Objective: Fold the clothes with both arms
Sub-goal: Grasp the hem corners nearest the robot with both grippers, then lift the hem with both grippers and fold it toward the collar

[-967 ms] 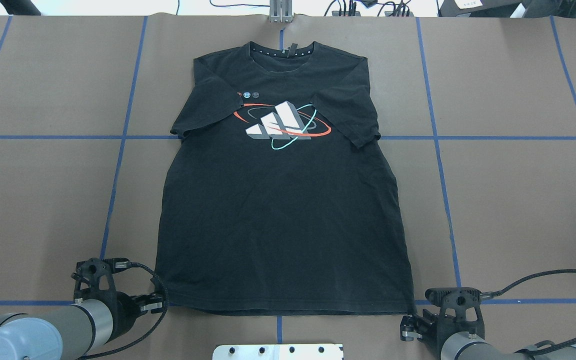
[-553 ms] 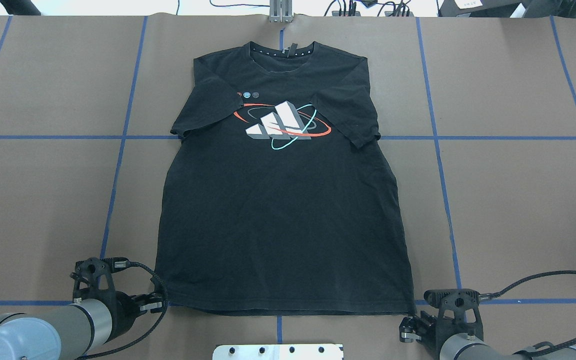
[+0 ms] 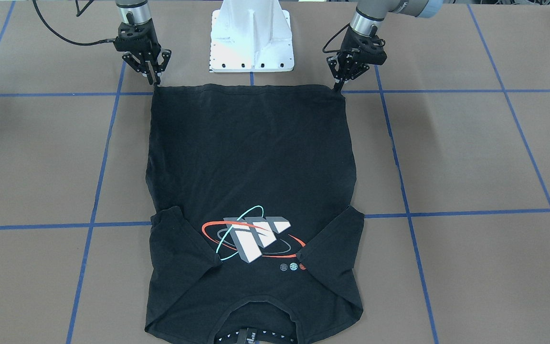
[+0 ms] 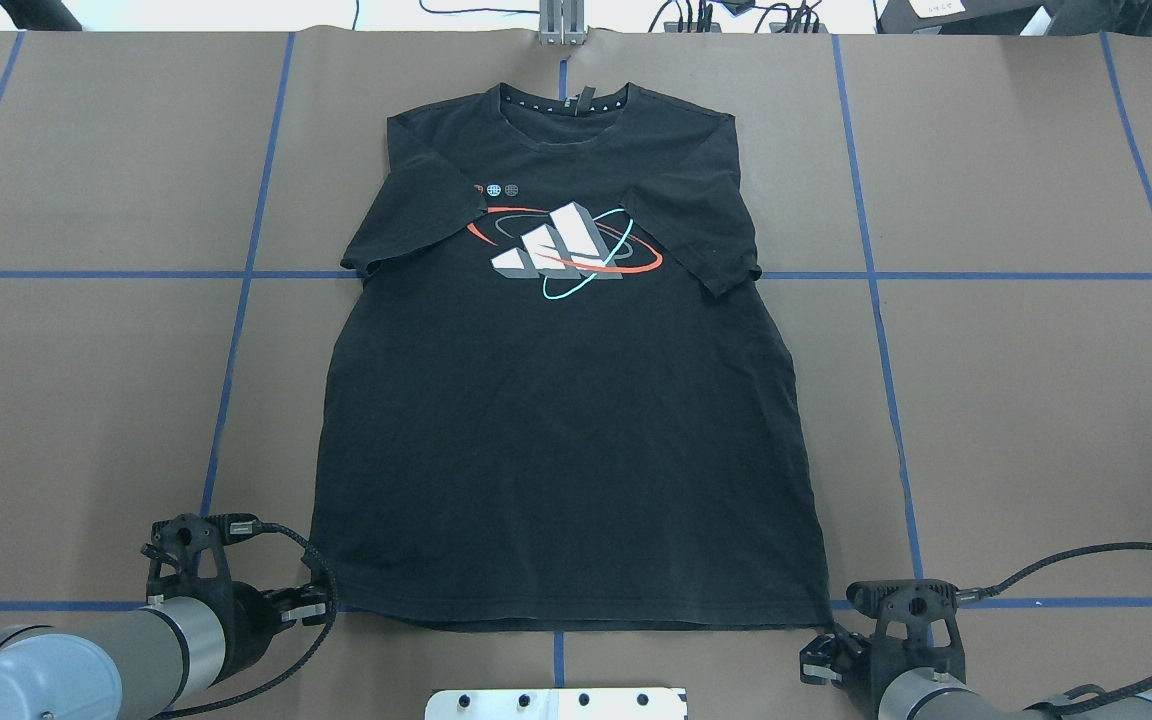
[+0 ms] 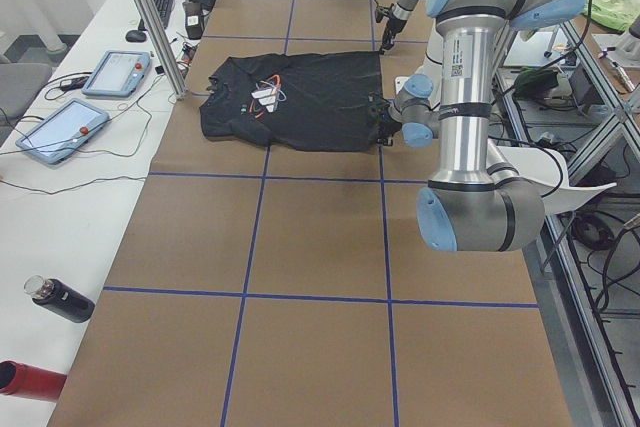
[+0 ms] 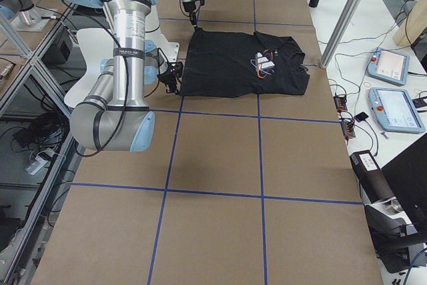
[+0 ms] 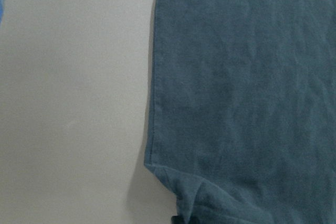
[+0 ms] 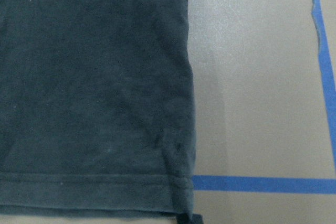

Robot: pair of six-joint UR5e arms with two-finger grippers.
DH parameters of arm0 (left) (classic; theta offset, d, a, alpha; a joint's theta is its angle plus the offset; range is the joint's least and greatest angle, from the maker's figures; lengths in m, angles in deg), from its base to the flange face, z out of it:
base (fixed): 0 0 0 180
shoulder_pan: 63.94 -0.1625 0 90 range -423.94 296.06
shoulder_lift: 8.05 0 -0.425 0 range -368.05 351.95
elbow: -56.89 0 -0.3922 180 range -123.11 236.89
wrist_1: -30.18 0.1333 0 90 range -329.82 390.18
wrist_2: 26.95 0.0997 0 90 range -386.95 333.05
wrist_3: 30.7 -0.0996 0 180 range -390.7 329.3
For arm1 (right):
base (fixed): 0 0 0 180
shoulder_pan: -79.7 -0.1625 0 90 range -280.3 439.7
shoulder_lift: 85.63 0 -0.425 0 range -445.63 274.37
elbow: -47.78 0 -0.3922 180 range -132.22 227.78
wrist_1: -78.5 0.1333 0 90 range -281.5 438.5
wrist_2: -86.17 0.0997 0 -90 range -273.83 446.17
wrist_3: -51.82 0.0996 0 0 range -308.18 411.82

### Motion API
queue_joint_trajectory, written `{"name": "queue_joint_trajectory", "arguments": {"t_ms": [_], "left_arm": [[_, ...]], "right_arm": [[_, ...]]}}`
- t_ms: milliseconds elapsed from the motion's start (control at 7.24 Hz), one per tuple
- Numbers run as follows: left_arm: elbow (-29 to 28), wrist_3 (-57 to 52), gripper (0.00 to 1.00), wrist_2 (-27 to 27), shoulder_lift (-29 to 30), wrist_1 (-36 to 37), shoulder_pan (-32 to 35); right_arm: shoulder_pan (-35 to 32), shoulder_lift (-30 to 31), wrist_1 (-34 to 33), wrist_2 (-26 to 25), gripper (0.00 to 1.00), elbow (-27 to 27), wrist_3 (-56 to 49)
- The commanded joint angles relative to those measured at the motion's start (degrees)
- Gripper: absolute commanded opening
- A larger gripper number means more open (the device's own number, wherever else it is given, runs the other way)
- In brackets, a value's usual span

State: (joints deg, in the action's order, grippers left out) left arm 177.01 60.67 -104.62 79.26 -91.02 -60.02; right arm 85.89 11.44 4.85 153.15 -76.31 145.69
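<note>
A: Where's the T-shirt (image 4: pixel 566 440)?

B: Flat on the brown counter (image 4: pixel 1036 400), print side up. The hem is toward the robot and the collar (image 4: pixel 564 105) is at the far edge. Both sleeves are folded in over the chest, one on each side of the grey-white block print (image 4: pixel 558 250) with its red and teal rings.

A: And the arms?

B: There's one at each hem corner. The left arm (image 4: pixel 86 650) comes in low, and its jaws are pinched together on the corner on its side. In the left wrist view the cloth puckers up beside a dark fingertip (image 7: pixel 177 220) at the bottom edge. The right arm (image 4: pixel 926 695) is closing its jaws on the other corner. Its wrist view shows the hem corner running down to a dark tip (image 8: pixel 189 219), just beside a blue tape line (image 8: pixel 262 183).

A: Is the hem off the counter?

B: I can't tell. Between the corners it runs straight.

A: Anything else around?

B: The white base (image 3: pixel 252 36) stands just behind the middle of the hem. A white side table holds two tablets (image 5: pixel 118 72) and a dark bottle (image 5: pixel 60 299).
</note>
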Motion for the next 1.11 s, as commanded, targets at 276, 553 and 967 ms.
{"name": "queue_joint_trajectory", "arguments": {"t_ms": [276,553,967], "left_arm": [[15.77,-4.70,0.00,-8.85,-1.53,10.65,1.96],[26.70,-4.71,0.00,-15.12,-1.61,17.83,3.73],[31.67,-4.71,0.00,-19.18,-1.71,20.39,2.06]], "right_arm": [[-7.22,-1.62,-4.18,8.29,0.00,-9.90,-1.23],[-5.51,-1.09,-11.21,15.52,0.00,-21.13,-1.23],[2.34,-1.88,-21.35,18.71,0.00,-34.03,-1.14]]}}
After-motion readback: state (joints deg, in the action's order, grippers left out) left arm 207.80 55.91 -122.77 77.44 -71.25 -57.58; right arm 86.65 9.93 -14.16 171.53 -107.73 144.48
